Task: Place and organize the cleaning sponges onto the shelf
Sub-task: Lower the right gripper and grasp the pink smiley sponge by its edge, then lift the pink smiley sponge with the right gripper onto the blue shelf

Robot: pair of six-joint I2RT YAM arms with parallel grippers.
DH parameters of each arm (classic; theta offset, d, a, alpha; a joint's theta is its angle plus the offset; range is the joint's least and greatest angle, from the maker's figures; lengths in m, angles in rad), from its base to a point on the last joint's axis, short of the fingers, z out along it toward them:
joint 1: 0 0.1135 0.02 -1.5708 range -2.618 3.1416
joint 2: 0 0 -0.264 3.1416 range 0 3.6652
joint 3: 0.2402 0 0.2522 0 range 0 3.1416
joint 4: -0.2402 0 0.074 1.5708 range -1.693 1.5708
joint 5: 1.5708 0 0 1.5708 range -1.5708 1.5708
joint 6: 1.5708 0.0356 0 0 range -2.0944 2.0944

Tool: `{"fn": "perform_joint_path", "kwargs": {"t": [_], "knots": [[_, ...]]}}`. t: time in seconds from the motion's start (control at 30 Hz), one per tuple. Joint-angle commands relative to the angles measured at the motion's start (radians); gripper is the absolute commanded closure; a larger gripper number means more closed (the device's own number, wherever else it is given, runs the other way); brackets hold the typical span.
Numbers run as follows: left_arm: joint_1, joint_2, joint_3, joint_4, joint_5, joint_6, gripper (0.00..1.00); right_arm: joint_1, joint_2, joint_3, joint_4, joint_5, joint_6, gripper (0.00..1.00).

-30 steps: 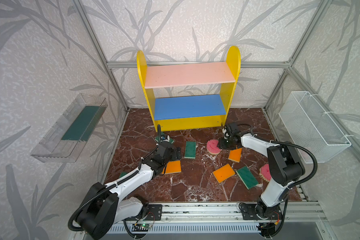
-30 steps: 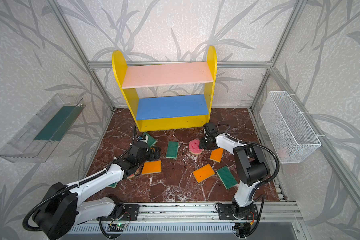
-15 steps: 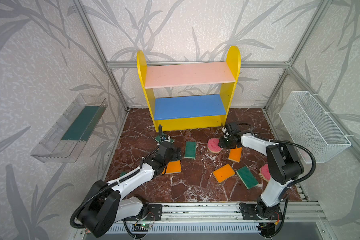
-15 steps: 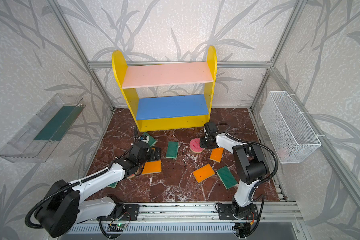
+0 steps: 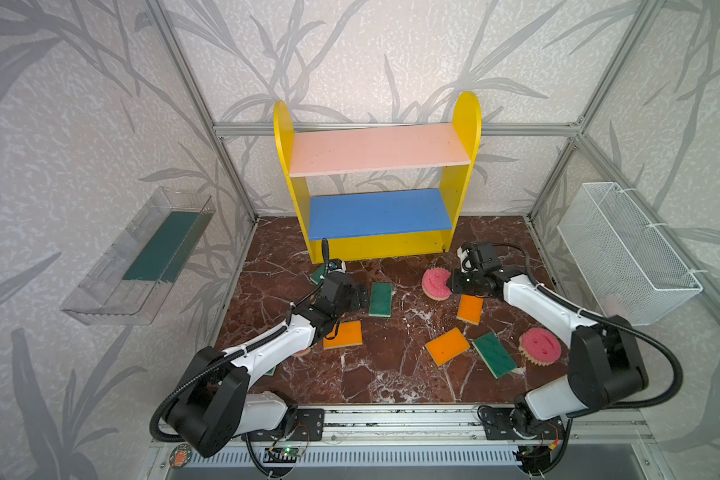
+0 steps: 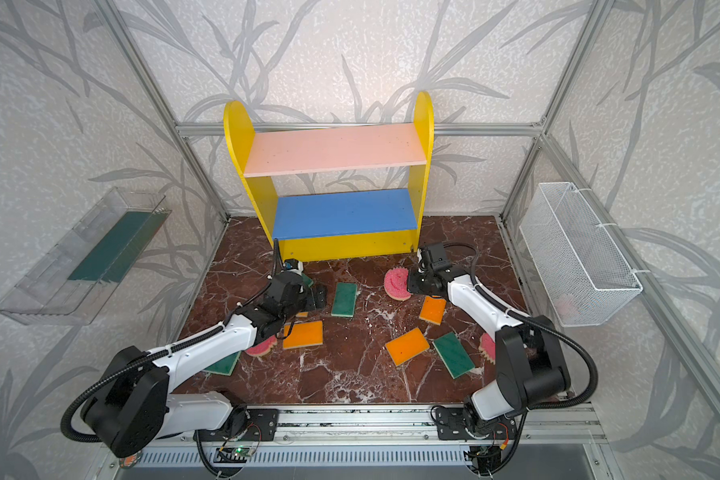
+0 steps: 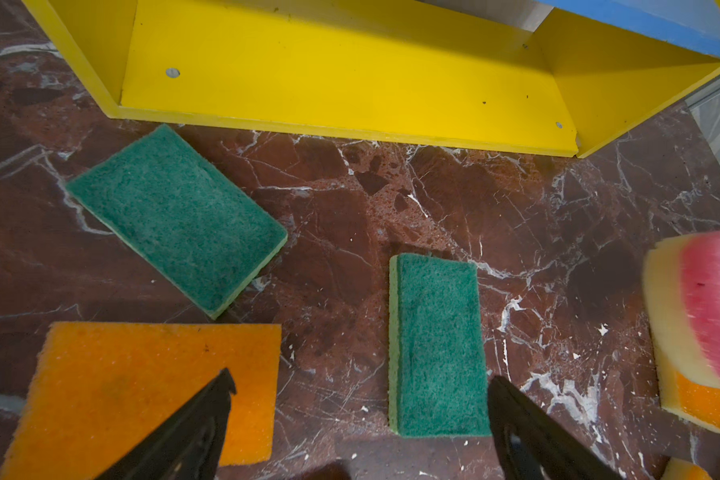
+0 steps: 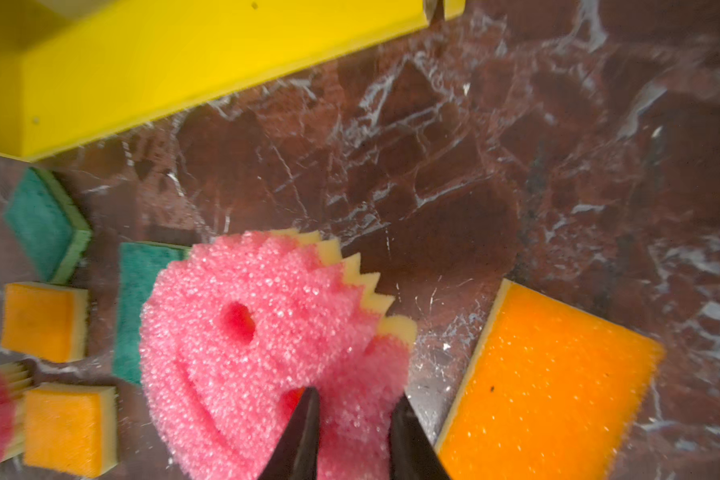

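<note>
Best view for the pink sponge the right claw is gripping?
Right wrist: the pink sponge shows up large, smiley face clear, right claw pinching its rim. Both top views show it small. Left wrist catches only a blurred edge.

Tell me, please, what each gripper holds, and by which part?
The right gripper pinches the pink smiley sponge by its rim; the left gripper holds nothing.
</note>
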Motion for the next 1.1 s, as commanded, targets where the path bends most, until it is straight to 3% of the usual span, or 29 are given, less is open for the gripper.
{"fn": "perform_joint_path", "kwargs": {"t": [0.0,0.23,0.47,0.67,1.07], "knots": [[-0.006,0.004,0.051,-0.012,-0.013,-0.020,0.03,0.001,-0.086,-0.038,-0.049,-0.038,0.023,0.73],[-0.005,-0.115,-0.009,-0.036,-0.039,-0.022,0.03,0.039,-0.162,-0.071,0.010,-0.062,0.072,0.77],[-0.006,-0.268,-0.116,-0.065,-0.024,-0.049,0.03,0.128,-0.100,0.057,0.028,-0.033,0.076,0.77],[-0.005,-0.395,-0.203,-0.112,-0.042,-0.054,0.03,0.171,0.044,0.243,0.026,-0.029,0.068,0.77],[-0.005,-0.588,-0.275,-0.203,-0.022,-0.102,0.03,0.241,0.498,0.753,0.052,-0.076,0.096,0.76]]}}
